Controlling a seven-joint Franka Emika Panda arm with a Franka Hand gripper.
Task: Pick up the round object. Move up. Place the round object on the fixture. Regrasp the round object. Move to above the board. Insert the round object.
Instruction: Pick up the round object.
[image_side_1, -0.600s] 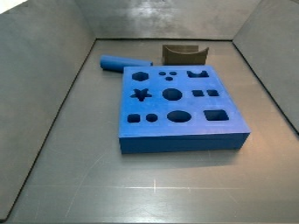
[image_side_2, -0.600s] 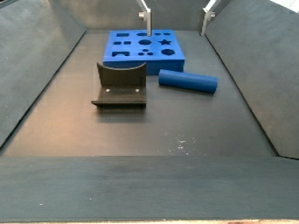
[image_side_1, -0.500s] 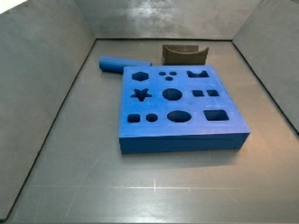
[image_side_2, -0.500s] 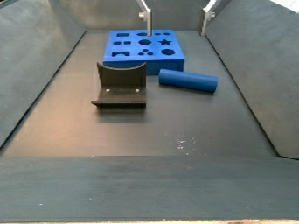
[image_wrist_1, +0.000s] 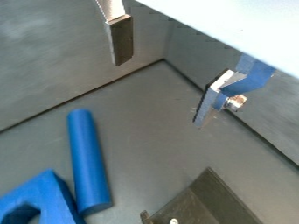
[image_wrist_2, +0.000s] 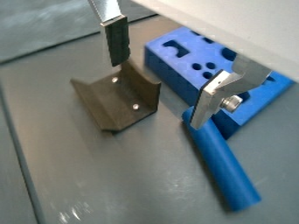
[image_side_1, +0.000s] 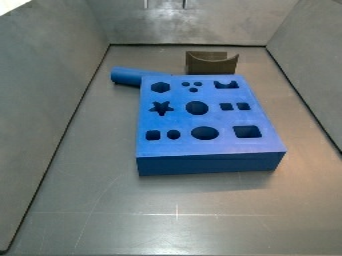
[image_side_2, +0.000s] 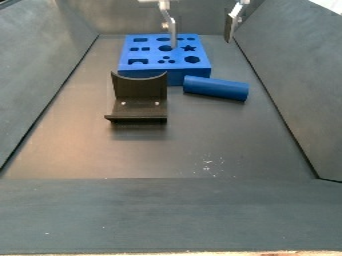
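The round object (image_side_1: 128, 76) is a long blue peg lying flat on the floor beside the board's far corner, also seen in a side view (image_side_2: 215, 89) and in both wrist views (image_wrist_1: 87, 162) (image_wrist_2: 222, 166). The board (image_side_1: 207, 150) (image_side_2: 163, 64) is a thick blue slab with shaped holes. The fixture (image_side_2: 136, 97) (image_side_1: 207, 62) (image_wrist_2: 117, 101) stands beside the board. My gripper (image_side_2: 201, 15) (image_side_1: 167, 3) (image_wrist_1: 163, 68) (image_wrist_2: 162, 70) hangs high above them, open, with nothing between its fingers (image_wrist_2: 114, 39).
Grey walls (image_side_1: 60, 90) enclose the floor on all sides. The peg lies between the board and one side wall (image_side_2: 287, 90). Bare dark floor (image_side_2: 174, 160) stretches in front of the fixture.
The round object has shifted slightly, lying a little closer along the board's edge. The fingertips now just show at the top of a side view.
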